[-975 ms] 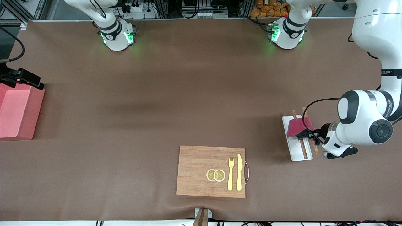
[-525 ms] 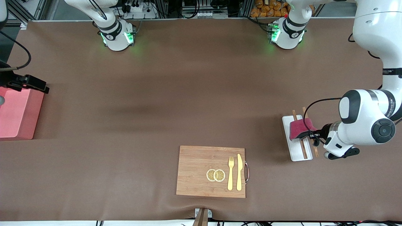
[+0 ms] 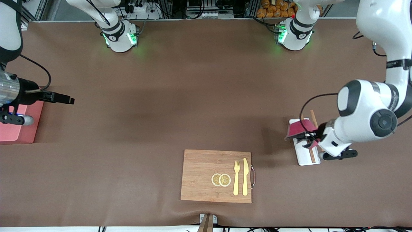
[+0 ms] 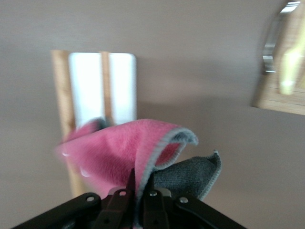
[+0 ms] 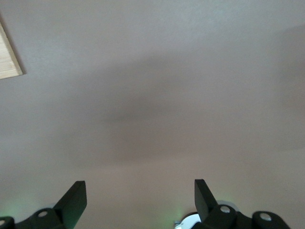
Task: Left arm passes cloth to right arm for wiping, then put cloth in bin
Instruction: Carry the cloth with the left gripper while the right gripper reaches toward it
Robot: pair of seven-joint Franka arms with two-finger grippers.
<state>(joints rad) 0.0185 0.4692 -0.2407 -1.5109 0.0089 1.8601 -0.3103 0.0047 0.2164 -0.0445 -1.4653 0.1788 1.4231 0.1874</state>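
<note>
My left gripper (image 3: 305, 139) is shut on the magenta-pink cloth (image 3: 297, 129) and holds it in the air over the white tray (image 3: 305, 158) at the left arm's end of the table. In the left wrist view the cloth (image 4: 124, 152) hangs from my shut fingers (image 4: 127, 183), pink side up, its dark grey reverse (image 4: 190, 174) showing. My right gripper (image 3: 69, 100) is open and empty, over the bare table beside the pink bin (image 3: 16, 130) at the right arm's end; its fingertips (image 5: 76, 195) stand wide apart in the right wrist view.
A wooden cutting board (image 3: 199, 175) with two lemon slices (image 3: 220, 179), a yellow fork (image 3: 236, 178) and a knife (image 3: 245, 176) lies near the front edge. Wooden chopsticks (image 3: 311, 154) lie on and beside the white tray (image 4: 121, 86).
My left gripper has lifted the cloth off the tray and shifted it toward the middle of the table. My right arm has swung out from over the bin toward the table's middle.
</note>
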